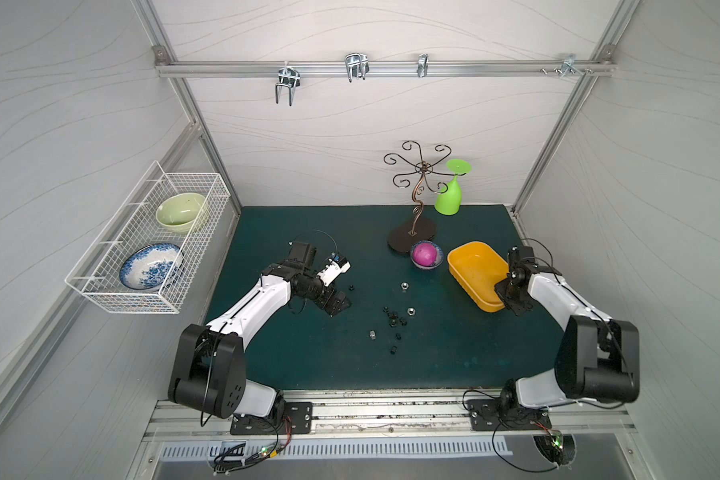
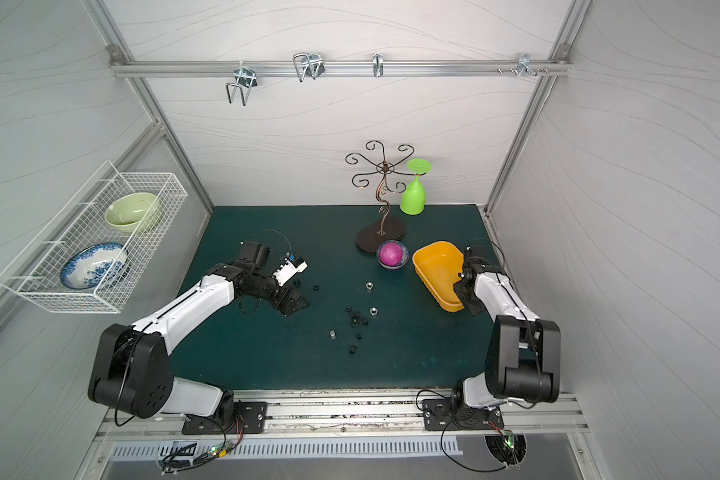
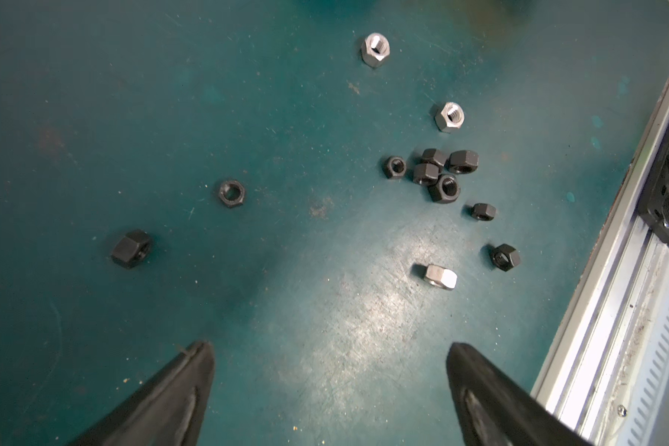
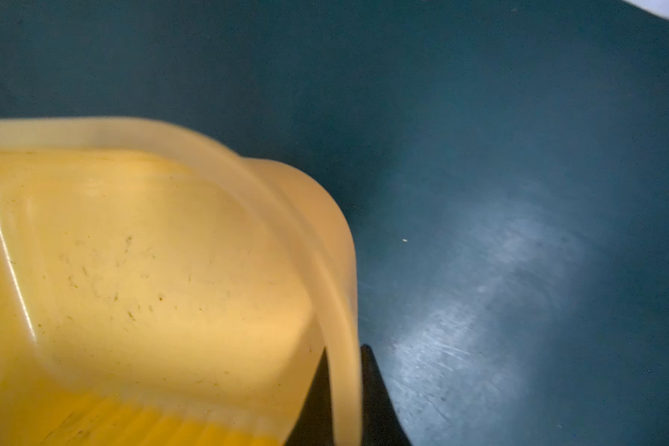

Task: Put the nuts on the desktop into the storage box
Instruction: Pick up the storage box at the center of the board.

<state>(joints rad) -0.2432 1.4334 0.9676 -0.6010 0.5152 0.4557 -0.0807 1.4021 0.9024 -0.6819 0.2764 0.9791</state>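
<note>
In both top views the tiny metal hex nuts (image 1: 393,320) are scattered mid-way across the dark teal-green matte surface (image 1: 308,365), just right of the left pincer (image 1: 337,303), so that arm's way closer. The shallow yellow-orange plastic storage box (image 1: 472,266) lies further right, its long axis roughly front-to-back. Left wrist view: that pincer's fingers are spread wide over bare surface, and ahead of them I count twelve nuts, nine black and three silver. Right wrist view: the right pincer (image 4: 344,359) is clamped on the box's rolled rim, and no nuts show inside.
</note>
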